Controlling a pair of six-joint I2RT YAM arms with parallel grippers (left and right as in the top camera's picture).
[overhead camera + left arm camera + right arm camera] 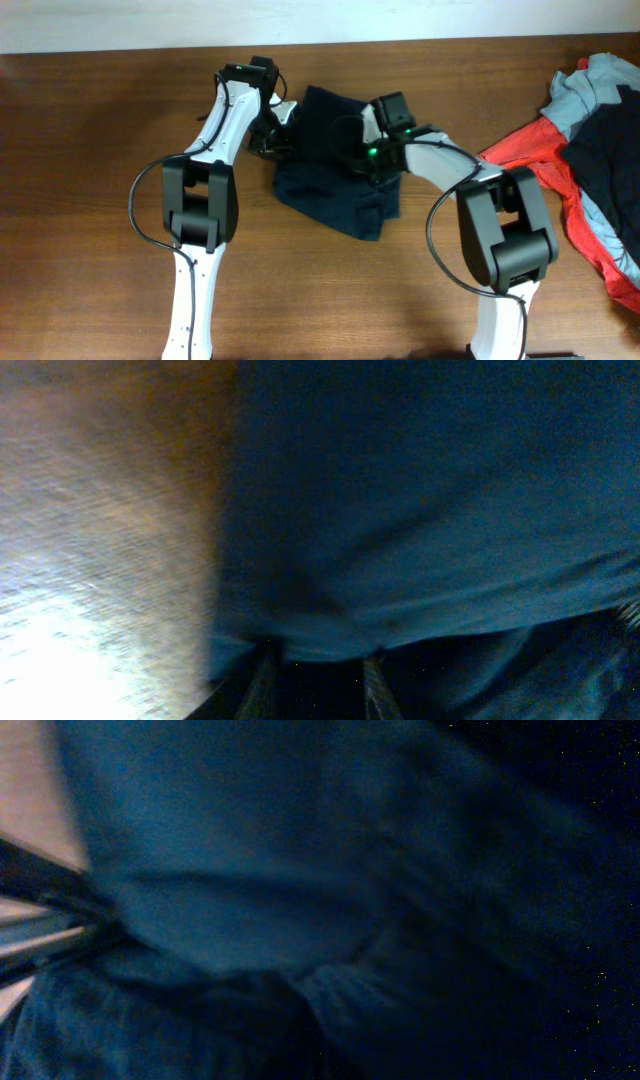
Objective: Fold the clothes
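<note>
Left tool (272,140), right tool (362,158) at navy shorts (335,195), near tabletop (100,120) middle. Left is part open, right is shut (cloth fills wrist views). Advise even motion, hems aligned.

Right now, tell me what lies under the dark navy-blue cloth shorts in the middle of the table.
The dark navy-blue shorts lie bunched on the brown wooden table, with wood showing around them. Whether anything else sits beneath cannot be seen: the cloth covers it.
</note>
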